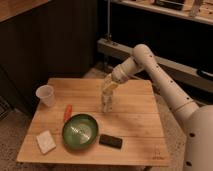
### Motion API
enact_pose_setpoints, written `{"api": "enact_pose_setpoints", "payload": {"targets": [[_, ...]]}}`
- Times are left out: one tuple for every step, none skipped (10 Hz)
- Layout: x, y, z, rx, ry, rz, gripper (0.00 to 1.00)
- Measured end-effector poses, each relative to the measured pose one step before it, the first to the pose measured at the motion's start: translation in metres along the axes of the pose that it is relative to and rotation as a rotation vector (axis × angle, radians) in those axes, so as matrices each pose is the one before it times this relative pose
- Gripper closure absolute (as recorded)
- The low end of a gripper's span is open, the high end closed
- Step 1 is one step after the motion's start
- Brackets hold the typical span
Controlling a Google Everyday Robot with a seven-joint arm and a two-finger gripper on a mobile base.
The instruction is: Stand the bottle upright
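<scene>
The bottle (106,103) is a slim, pale, speckled clear bottle. It stands upright near the middle of the wooden table (135,130). My gripper (108,89) reaches in from the right on the white arm (150,62) and sits directly at the bottle's top, touching it or very close to it. The bottle's upper end is partly hidden by the gripper.
A translucent white plastic cup (46,95) stands at the table's left edge. A green bowl (80,131) sits at the front, with an orange-red item (67,112) beside it, a white sponge-like block (45,141) at the front left and a black flat device (110,141) to the bowl's right.
</scene>
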Motion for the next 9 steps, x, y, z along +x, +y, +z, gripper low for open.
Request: {"api": "enact_pose_setpoints", "payload": {"targets": [[-0.00057, -0.0004, -0.00006, 0.00067, -0.00024, -0.00021, 0.8], [-0.00005, -0.00024, -0.00029, -0.00042, 0.00046, -0.00078, 0.8], [-0.0001, -0.00028, 0.00001, 0.00018, 0.0002, -0.00069, 0.8], [-0.00026, -0.0003, -0.0001, 0.00068, 0.00027, -0.00008, 0.78], [-0.00043, -0.00035, 0.00013, 0.00128, -0.0005, 0.00054, 0.7], [-0.0001, -0.00019, 0.00005, 0.00033, -0.00059, -0.00028, 0.6], [-0.00041, -0.00023, -0.0002, 0.00014, 0.00042, 0.00011, 0.57], [-0.00046, -0.00026, -0.00013, 0.00003, -0.0003, -0.00053, 0.56], [-0.00064, -0.00038, 0.00004, 0.0001, -0.00043, -0.00015, 0.56]]}}
